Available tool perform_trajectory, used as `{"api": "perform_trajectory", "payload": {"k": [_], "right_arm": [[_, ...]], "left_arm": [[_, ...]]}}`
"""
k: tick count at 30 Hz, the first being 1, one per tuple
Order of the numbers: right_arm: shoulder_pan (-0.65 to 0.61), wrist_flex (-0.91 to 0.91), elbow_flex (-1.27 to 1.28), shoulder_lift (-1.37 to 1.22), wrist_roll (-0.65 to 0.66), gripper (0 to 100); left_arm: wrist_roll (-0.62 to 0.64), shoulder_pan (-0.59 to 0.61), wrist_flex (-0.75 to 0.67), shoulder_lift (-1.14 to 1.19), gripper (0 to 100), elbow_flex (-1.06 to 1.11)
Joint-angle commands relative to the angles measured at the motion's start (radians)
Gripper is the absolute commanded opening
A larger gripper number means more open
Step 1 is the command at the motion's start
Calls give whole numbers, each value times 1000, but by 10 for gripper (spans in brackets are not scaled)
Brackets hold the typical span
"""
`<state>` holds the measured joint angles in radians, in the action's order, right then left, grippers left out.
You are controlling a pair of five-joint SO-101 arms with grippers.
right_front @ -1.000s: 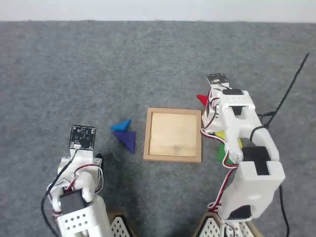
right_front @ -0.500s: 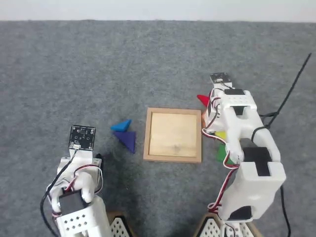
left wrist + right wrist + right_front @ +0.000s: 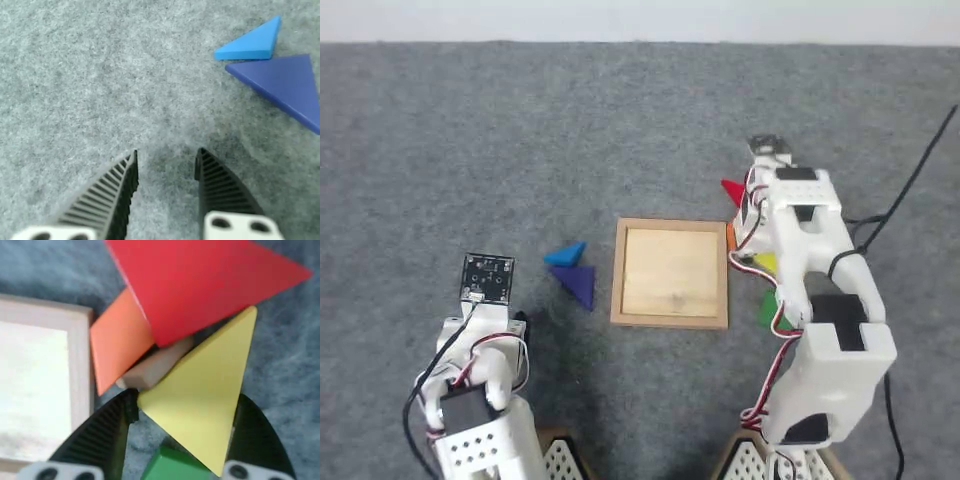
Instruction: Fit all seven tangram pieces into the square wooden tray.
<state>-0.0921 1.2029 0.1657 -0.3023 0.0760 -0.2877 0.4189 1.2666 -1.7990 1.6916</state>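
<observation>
The square wooden tray (image 3: 670, 272) lies mid-table with nothing inside it; its rim (image 3: 80, 365) is in the right wrist view. My right gripper (image 3: 185, 405) is shut on the yellow triangle (image 3: 205, 390), which spans both fingers. Around it lie a red triangle (image 3: 200, 285), an orange piece (image 3: 117, 340), a plain wooden piece (image 3: 155, 365) and a green piece (image 3: 170, 467). From above, my right arm (image 3: 795, 215) covers most of this cluster right of the tray. My left gripper (image 3: 167, 170) stands open over bare carpet, short of the light blue triangle (image 3: 250, 42) and dark blue triangle (image 3: 285, 85).
Grey carpet covers the table. The two blue triangles (image 3: 570, 270) lie just left of the tray. A black cable (image 3: 910, 190) runs along the far right. My left arm (image 3: 480, 380) sits at the front left.
My right arm has shifted slightly away from the front edge, uncovering a little more of the green piece. The left arm, the tray and the blue triangles have not moved.
</observation>
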Motion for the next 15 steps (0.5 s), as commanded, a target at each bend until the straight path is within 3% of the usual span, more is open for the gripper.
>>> {"api": "perform_trajectory", "payload": {"k": [1, 8, 15], "right_arm": [[2, 107, -147, 15, 17, 212], [-48, 236, -253, 15, 17, 212], [-283, 321, -336, 15, 25, 213]], "left_arm": [[-15, 0, 5, -18, 190, -7], [-15, 0, 5, -18, 190, -7], [-15, 0, 5, -18, 190, -7]]}}
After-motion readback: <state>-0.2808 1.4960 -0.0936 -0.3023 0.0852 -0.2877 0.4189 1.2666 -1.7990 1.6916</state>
